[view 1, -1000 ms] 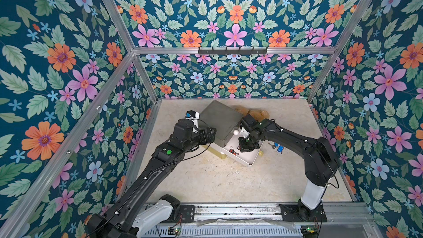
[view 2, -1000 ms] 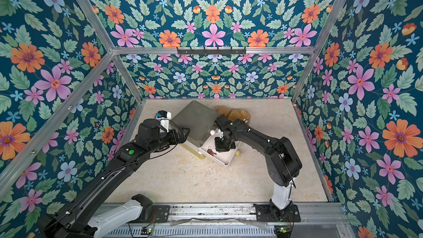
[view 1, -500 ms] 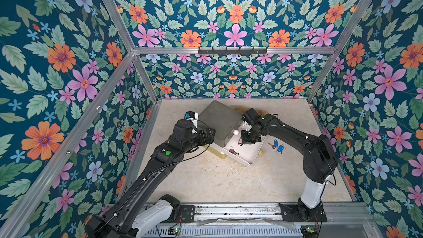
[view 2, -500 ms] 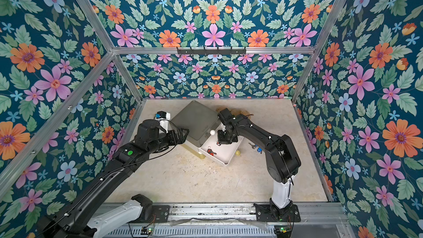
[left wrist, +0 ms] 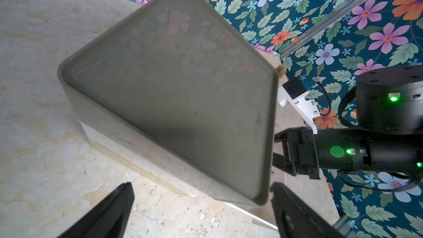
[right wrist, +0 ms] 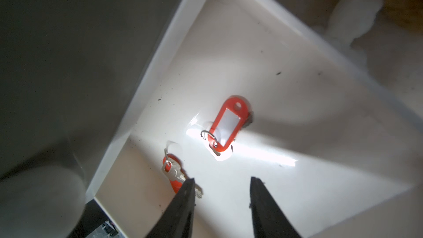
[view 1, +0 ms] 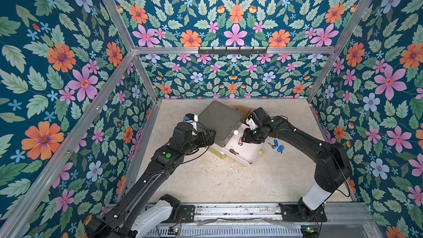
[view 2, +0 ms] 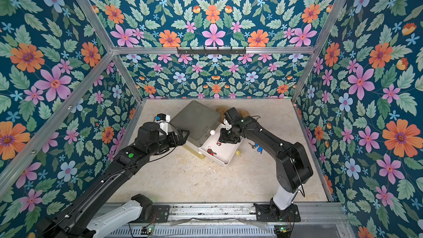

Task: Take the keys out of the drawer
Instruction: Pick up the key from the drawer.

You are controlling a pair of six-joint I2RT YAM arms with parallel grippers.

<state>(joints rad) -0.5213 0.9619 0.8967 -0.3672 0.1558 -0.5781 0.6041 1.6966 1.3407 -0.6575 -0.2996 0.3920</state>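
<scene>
hovering mid-frame over two red-tagged keys (right wrist: 229, 125) in the drawer (right wrist: 297, 83), the right gripper (right wrist: 222, 179) has fingers half open, empty; left gripper (left wrist: 201, 184) spread wide.

Floral walls (view 1: 229, 19) (beige marbled floor (view 1: 206, 179))

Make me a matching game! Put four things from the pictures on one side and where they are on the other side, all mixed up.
Things:
A. blue-tagged keys
B. red-tagged keys
C. right claw
D. left claw

Places:
1. open, at the grey box's corner
2. lying in the white drawer
3. on the table beside the drawer
4. open, over the drawer

Pairs: A-3, B-2, C-4, D-1
</scene>
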